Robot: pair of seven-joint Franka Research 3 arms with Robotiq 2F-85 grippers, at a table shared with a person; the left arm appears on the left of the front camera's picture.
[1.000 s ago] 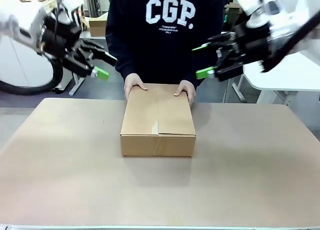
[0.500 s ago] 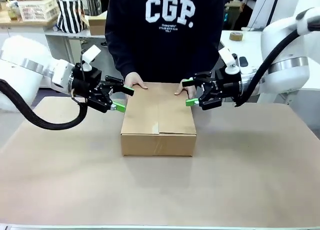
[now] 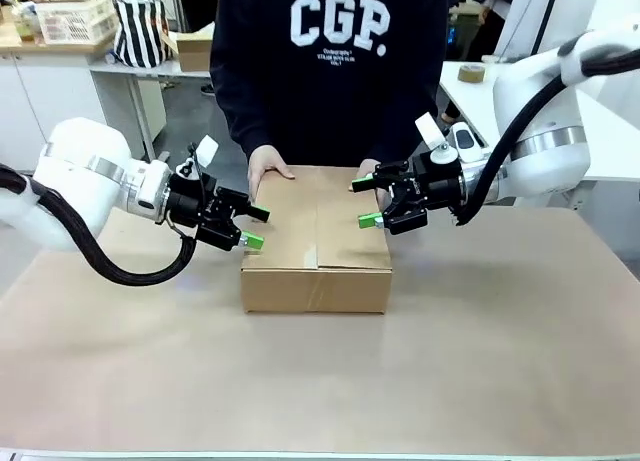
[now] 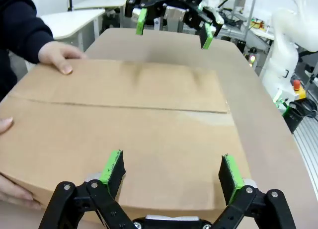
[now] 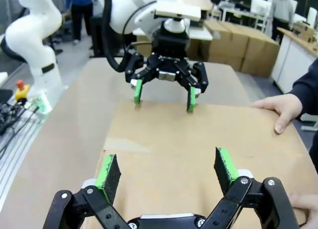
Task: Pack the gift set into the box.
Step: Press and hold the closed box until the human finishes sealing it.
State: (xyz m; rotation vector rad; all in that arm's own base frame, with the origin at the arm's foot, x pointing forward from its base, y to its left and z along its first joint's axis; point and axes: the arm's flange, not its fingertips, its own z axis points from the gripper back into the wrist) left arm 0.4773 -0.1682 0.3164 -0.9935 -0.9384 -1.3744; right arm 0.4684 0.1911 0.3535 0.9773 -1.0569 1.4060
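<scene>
The box (image 3: pixel 316 236), a plain brown carton with its top flaps shut, lies mid-table. A person at the far side rests a hand (image 3: pixel 267 169) on each far corner. My left gripper (image 3: pixel 251 227) is open at the box's left side, level with the top edge; in its wrist view (image 4: pixel 172 172) the green pads straddle the carton top (image 4: pixel 124 124). My right gripper (image 3: pixel 364 203) is open just over the right top edge, and in its wrist view (image 5: pixel 167 172) the carton (image 5: pixel 169 139) lies between the pads. The gift set is out of view.
Bare brown table (image 3: pixel 320 381) lies in front of the box. A white side table with a tape roll (image 3: pixel 472 72) stands back right. A basket (image 3: pixel 68 16), a striped bag (image 3: pixel 140 31) and a small carton (image 3: pixel 193 51) are back left.
Both arms dropped and closed in on the box's two sides. The person's hands stayed on the far corners.
</scene>
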